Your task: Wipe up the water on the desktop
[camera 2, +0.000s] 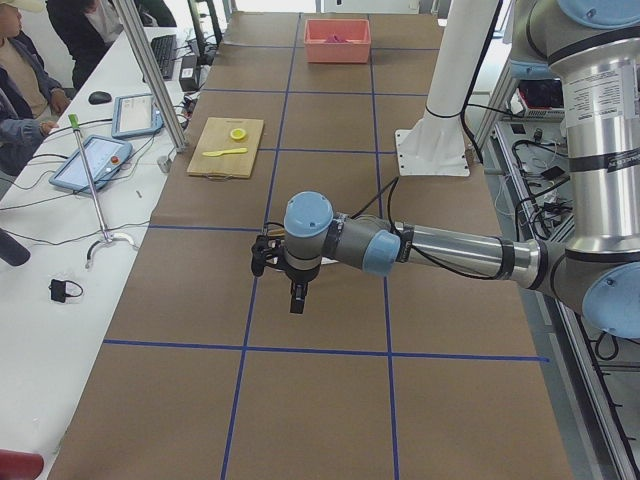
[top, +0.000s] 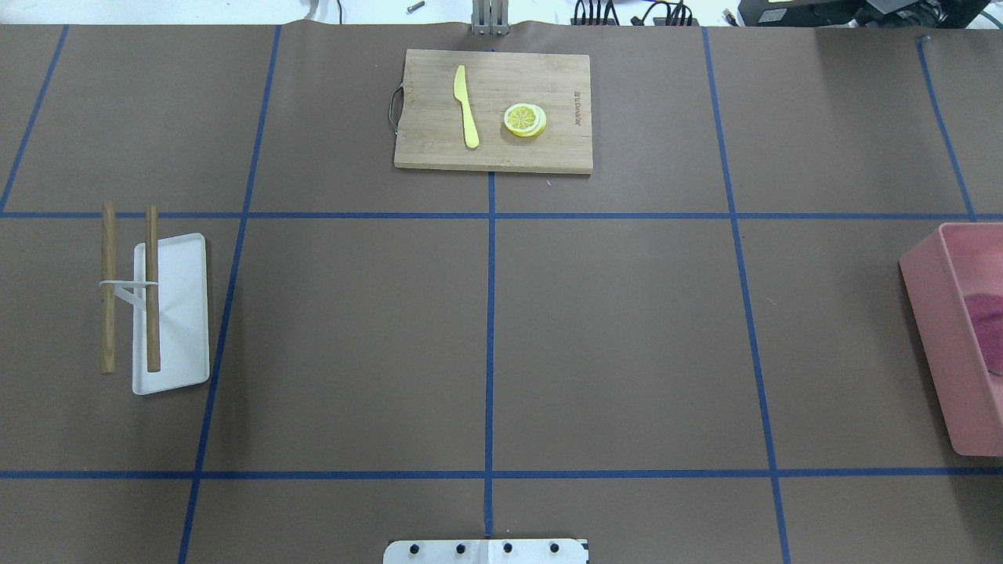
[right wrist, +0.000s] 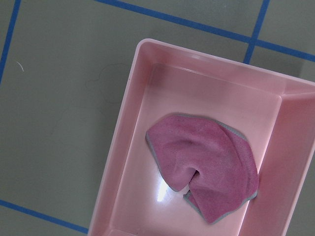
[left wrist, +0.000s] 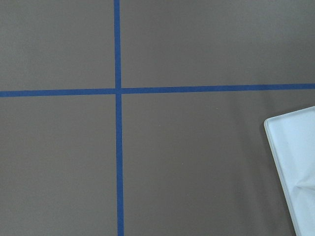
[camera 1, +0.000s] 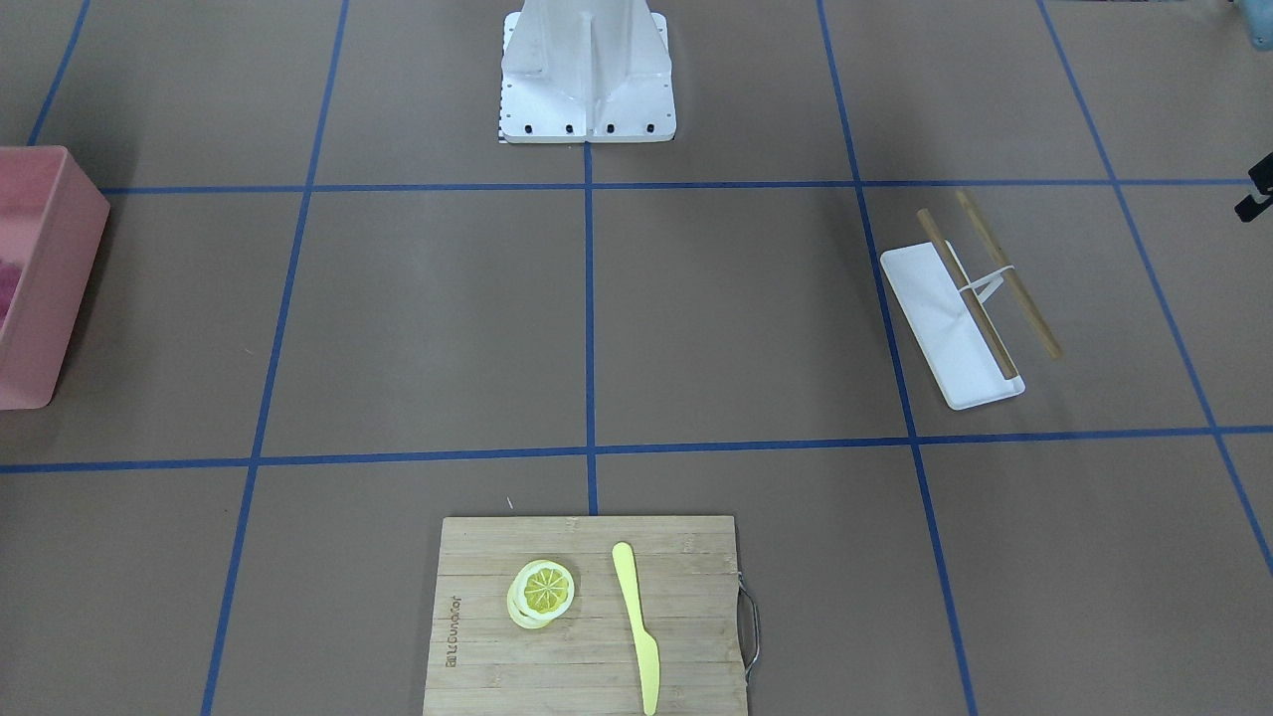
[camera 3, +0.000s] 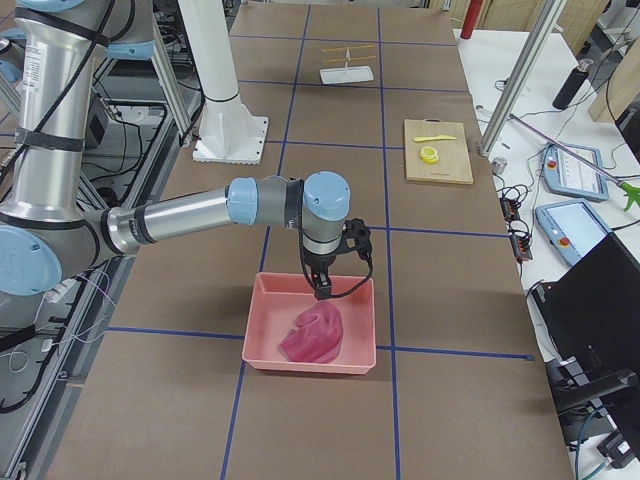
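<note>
The desktop point(top: 611, 337) is a matte brown surface crossed by blue tape lines. I see no clear puddle on it. The right wrist view shows a faint irregular outline point(right wrist: 83, 108) on it beside the bin, and I cannot tell whether that is water. A magenta cloth point(right wrist: 206, 172) lies crumpled in a pink bin point(right wrist: 123, 162) at the table's right end point(top: 932, 313). My right gripper point(camera 3: 320, 290) hovers well above the bin. My left gripper point(camera 2: 297, 297) hangs over the desktop near a white tray point(left wrist: 295, 162). I cannot tell whether either gripper is open or shut.
A bamboo cutting board point(top: 439, 149) at the far middle holds a yellow knife point(top: 467, 106) and lemon slices point(top: 525, 120). The white tray point(top: 184, 313) with two wooden rods point(top: 151, 290) lies at the left. A white post point(camera 1: 587, 109) stands at the middle of the table's near edge. Operators sit along the far side point(camera 2: 30, 90).
</note>
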`<state>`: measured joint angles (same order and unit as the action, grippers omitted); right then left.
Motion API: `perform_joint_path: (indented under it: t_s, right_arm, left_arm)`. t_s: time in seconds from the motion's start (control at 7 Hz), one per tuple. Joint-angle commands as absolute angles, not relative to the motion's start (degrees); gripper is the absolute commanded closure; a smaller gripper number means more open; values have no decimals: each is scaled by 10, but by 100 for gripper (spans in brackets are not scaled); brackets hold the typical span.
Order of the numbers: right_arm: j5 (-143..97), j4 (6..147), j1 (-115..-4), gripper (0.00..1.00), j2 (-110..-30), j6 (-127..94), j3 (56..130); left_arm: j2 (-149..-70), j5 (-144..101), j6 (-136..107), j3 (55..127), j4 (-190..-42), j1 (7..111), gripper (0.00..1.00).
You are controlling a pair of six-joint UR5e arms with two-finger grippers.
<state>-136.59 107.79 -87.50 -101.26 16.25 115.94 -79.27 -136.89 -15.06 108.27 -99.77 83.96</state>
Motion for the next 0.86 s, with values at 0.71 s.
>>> perform_joint_path:
  t_s: [0.71]
  right_arm:
    - [-1316,1078,-876,0,-956,151,1081]
  left_arm:
    - [-800,-1374,-163,1104,-969,837,2]
